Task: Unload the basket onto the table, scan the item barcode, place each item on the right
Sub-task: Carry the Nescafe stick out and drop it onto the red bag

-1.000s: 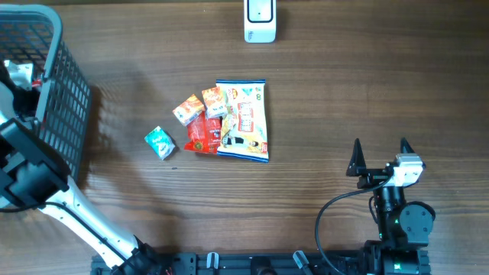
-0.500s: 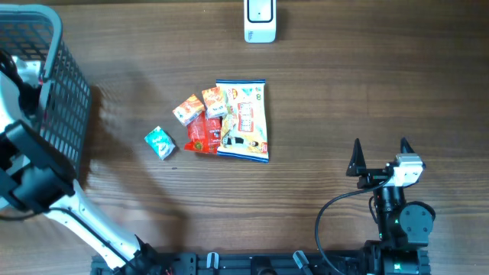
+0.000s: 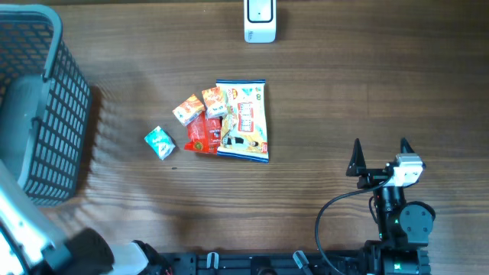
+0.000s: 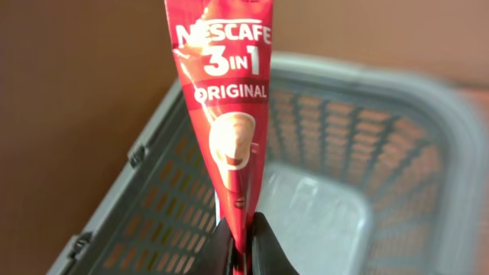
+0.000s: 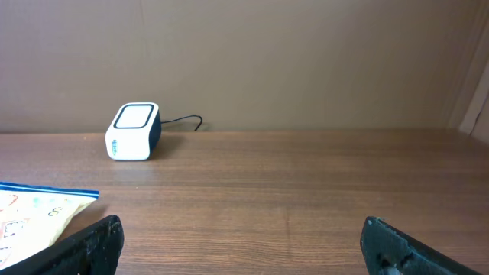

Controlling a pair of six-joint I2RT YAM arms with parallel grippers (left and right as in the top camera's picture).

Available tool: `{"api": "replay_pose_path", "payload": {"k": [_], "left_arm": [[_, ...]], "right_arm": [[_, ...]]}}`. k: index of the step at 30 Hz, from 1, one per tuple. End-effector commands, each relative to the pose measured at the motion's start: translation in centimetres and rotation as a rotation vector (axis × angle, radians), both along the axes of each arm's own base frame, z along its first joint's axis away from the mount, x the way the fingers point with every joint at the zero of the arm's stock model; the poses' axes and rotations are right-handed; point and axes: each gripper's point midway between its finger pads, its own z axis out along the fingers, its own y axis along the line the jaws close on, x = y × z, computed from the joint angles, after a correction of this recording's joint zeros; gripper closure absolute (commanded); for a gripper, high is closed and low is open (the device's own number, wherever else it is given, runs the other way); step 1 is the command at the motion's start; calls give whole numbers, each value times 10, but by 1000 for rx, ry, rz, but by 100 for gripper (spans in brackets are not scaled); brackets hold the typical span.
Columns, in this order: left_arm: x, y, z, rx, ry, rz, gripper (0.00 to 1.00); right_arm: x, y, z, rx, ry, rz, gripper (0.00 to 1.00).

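My left gripper (image 4: 243,229) is shut on the lower end of a red Nescafe 3-in-1 sachet (image 4: 225,114), which stands upright above the grey mesh basket (image 4: 359,137). In the overhead view only a blurred part of the left arm (image 3: 30,237) shows at the bottom left, beside the basket (image 3: 46,114). The white barcode scanner (image 3: 260,21) sits at the table's far edge and shows in the right wrist view as a small white box (image 5: 133,131). My right gripper (image 3: 380,156) rests open at the near right, nothing between its fingers (image 5: 92,244).
A pile of items lies mid-table: a large snack bag (image 3: 243,120), two small orange boxes (image 3: 188,109), a red packet (image 3: 202,134) and a teal box (image 3: 160,142). The bag's corner (image 5: 38,206) shows in the right wrist view.
My left arm has pulled out of the basket and swung toward the bottom left of the overhead view, its gripper closing on the sachet. The right arm has not moved.
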Motion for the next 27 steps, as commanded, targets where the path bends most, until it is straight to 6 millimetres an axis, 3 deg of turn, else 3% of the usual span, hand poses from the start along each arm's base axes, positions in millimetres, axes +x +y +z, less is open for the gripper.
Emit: {"api": "replay_pose_path", "payload": {"k": [1, 5, 7, 8, 16, 23, 24, 25, 26, 27], "left_arm": [[7, -69, 36, -116, -163, -279, 96], [13, -142, 52, -346, -263, -568, 96], [12, -184, 43, -483, -232, -717, 96], [11, -195, 37, -521, -208, -740, 96], [-1, -292, -57, -852, 244, -816, 96], [-7, -332, -155, -813, 623, -770, 96], [-8, -335, -163, -811, 652, -767, 89], [-10, -340, -173, -811, 691, -765, 74], [-11, -343, -178, -813, 708, -766, 8], [-11, -346, -184, -815, 731, -768, 0]], "right_arm": [[0, 0, 0, -11, -5, 4, 0], [0, 0, 0, -11, -5, 4, 0], [0, 0, 0, -11, -5, 4, 0], [0, 0, 0, -11, -5, 4, 0], [0, 0, 0, -11, -5, 4, 0], [0, 0, 0, -11, -5, 4, 0], [0, 0, 0, -11, -5, 4, 0], [0, 0, 0, -11, -5, 4, 0], [0, 0, 0, -11, -5, 4, 1], [0, 0, 0, -11, -5, 4, 0]]}}
